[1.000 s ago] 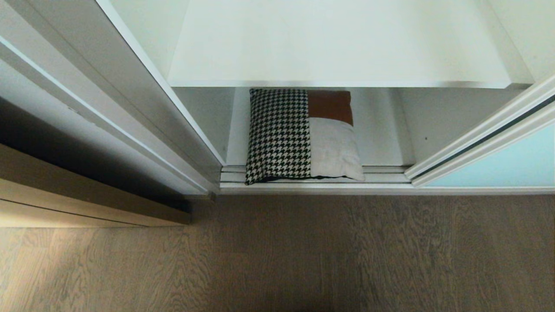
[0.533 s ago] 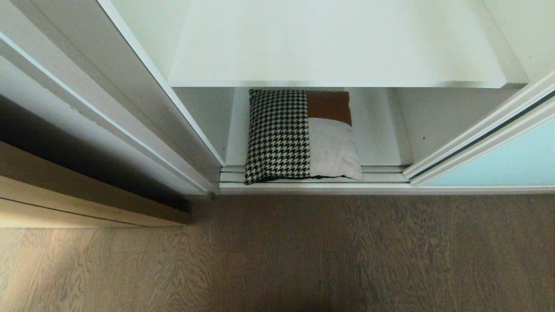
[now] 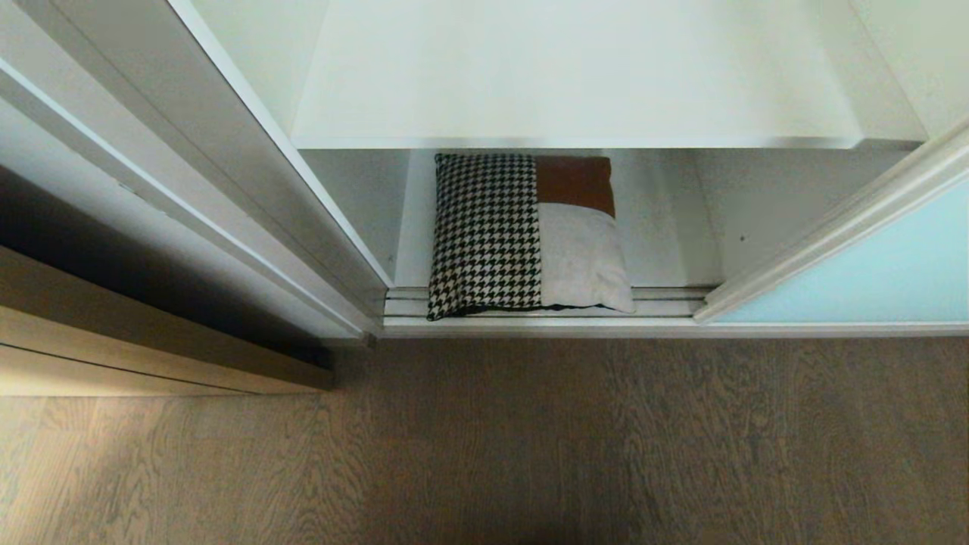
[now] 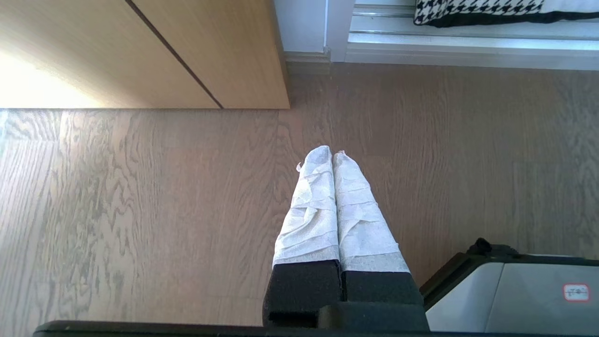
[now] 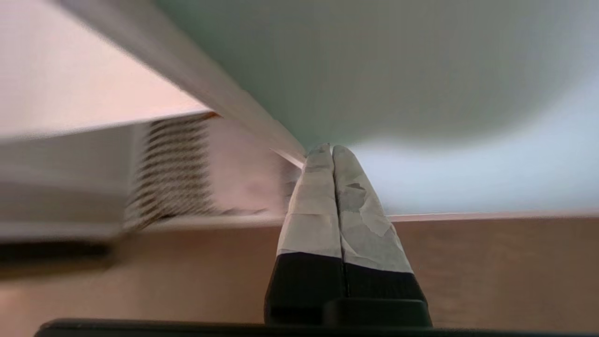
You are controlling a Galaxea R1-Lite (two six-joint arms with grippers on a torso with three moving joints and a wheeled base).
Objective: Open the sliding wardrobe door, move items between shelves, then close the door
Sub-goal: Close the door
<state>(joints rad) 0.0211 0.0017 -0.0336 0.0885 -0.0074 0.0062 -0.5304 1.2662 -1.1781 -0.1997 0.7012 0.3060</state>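
Lying on the lower shelf point(image 3: 666, 242) with its front edge over the track, the cushion point(image 3: 526, 235) sits left of the sliding wardrobe door point(image 3: 870, 280), where the right gripper point(image 5: 332, 149), fingers pressed together and empty, meets the door's frame edge.

We are looking at a home bedroom or closet area: a wardrobe with a frosted sliding door point(image 3: 870, 272), white shelves point(image 3: 575, 76), a houndstooth cushion point(image 3: 522, 235) and wood-grain flooring point(image 3: 530, 439).
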